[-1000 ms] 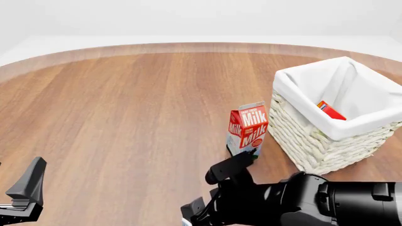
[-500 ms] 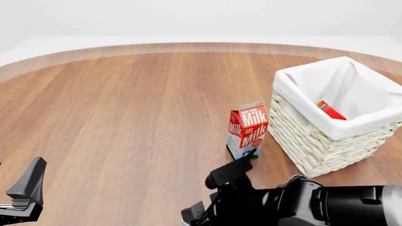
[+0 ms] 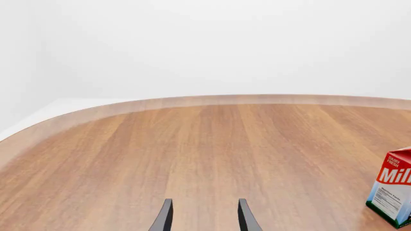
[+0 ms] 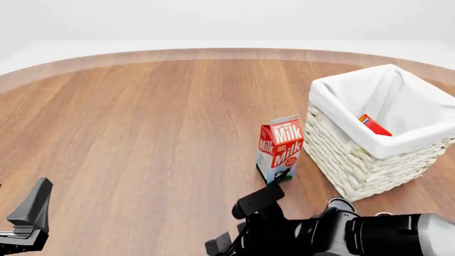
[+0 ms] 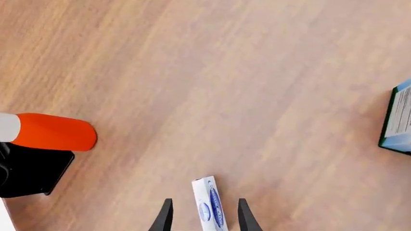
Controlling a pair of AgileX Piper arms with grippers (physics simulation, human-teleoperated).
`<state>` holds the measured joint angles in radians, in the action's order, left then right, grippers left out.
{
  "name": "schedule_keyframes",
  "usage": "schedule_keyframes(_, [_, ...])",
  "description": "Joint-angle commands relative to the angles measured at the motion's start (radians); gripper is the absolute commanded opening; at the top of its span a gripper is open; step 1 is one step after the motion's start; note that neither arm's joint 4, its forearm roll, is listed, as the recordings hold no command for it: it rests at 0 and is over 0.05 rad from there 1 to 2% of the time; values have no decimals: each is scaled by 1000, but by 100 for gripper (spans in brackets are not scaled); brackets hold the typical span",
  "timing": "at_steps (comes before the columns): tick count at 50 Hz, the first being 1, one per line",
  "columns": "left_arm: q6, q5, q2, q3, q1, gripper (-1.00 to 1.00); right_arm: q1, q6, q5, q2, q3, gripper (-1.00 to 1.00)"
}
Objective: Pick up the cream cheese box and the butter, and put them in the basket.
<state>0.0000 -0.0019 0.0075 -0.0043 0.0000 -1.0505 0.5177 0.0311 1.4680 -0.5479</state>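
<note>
At the near edge of the smooth wood-grain tabletop (image 4: 142, 138), my left gripper (image 3: 202, 216) hangs with its thin dark fingers parted over bare boards. My right gripper (image 5: 202, 216), fingers spread, straddles the flat white cream cheese box (image 5: 209, 204) with blue marks. Toward the right edge stands a red carton (image 4: 278, 148) reading "Milk", then the woven wicker basket (image 4: 355, 165), cloth-lined, holding the red-orange butter (image 4: 374, 125).

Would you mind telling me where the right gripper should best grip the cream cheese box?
Probably across its narrow width, from above. In the right wrist view the cream cheese box lies lengthwise between the open jaws of the right gripper, its long sides facing the fingers, so lowering straight down and closing should do.
</note>
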Motion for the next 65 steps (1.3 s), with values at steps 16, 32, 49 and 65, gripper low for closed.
schedule_keyframes(16, [0, 0, 0, 0, 0, 100, -7, 18, 72, 37, 37, 100])
schedule_keyframes(32, [0, 0, 0, 0, 0, 100, -15, 28, 103, 55, 48, 100])
schedule_keyframes(49, [0, 0, 0, 0, 0, 100, -24, 37, 136, 79, 57, 100])
schedule_keyframes(65, [0, 0, 0, 0, 0, 100, -31, 49, 172, 102, 71, 100])
